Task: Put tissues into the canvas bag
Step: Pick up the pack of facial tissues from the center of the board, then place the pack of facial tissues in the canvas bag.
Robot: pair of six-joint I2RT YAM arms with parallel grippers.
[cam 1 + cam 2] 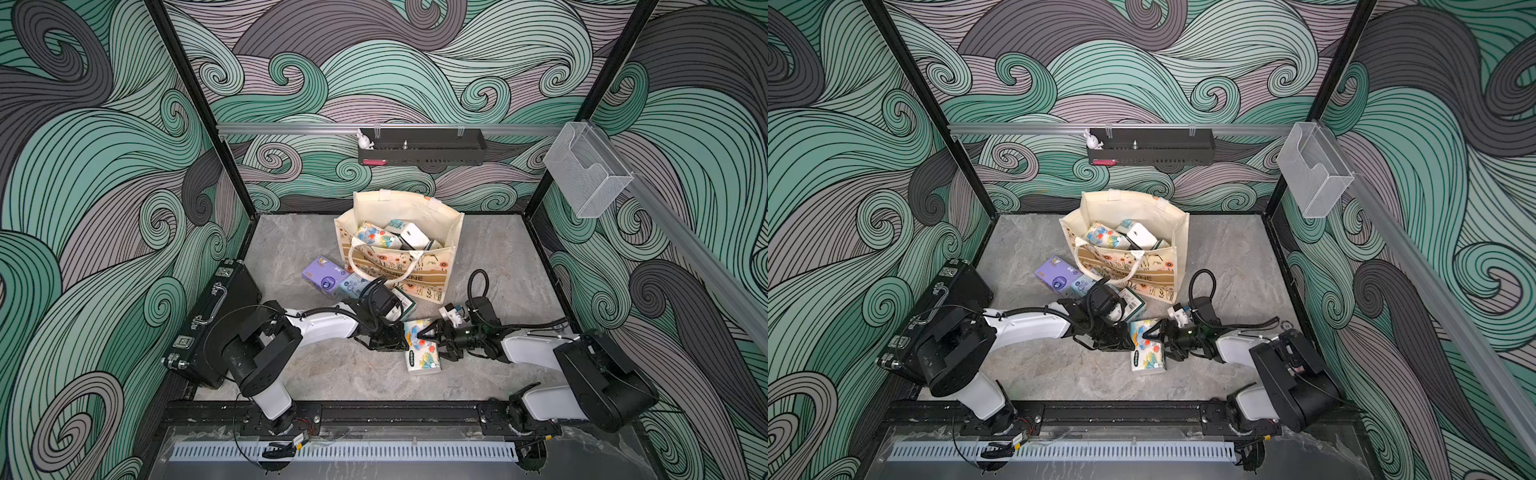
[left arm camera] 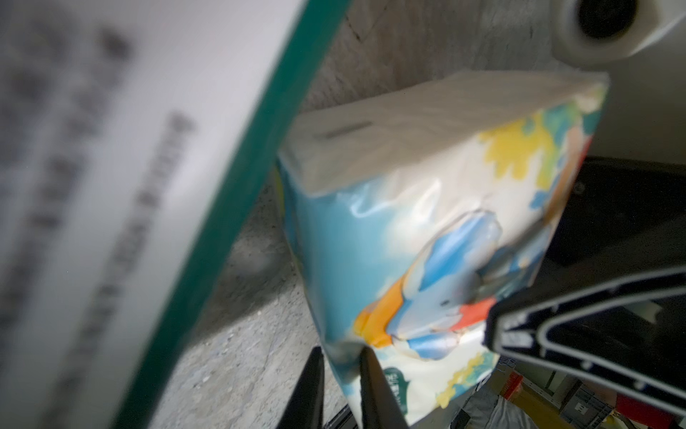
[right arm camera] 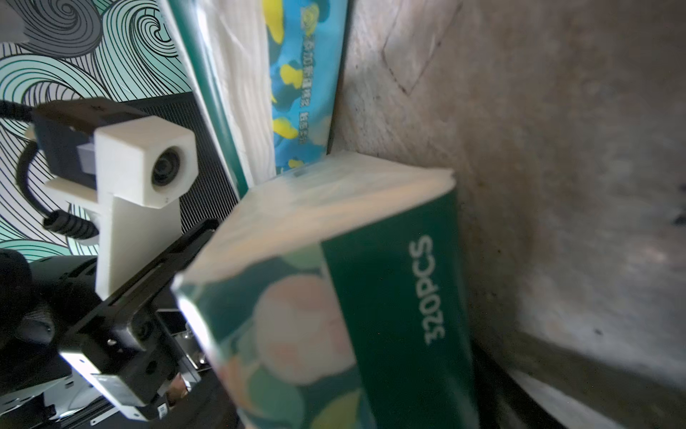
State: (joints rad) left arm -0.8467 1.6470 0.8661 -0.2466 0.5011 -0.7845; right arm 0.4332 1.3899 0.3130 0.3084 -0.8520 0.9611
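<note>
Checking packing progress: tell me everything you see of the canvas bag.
The canvas bag is cream fabric, boxy, printed with orange flowers, tan stripes and partly hidden lettering. It stands upright and open at the back of the grey floor, a white loop handle draped over its front. Several tissue packs lie inside.

A black hard case (image 1: pixel 216 320) with metal latches and a handle stands on edge along the left side of the grey stone-look bench (image 1: pixel 498 257), close against the wave-patterned wall (image 1: pixel 104 166). On the back wall an aluminium rail (image 1: pixel 291 129) carries a black perforated shelf (image 1: pixel 424 151) with a small white rabbit figure (image 1: pixel 364 140) at its left end. A silver-white wire-mesh holder (image 1: pixel 586 174) hangs on the right-hand rail, and a white slotted strip (image 1: pixel 345 451) runs along the front edge.
</note>
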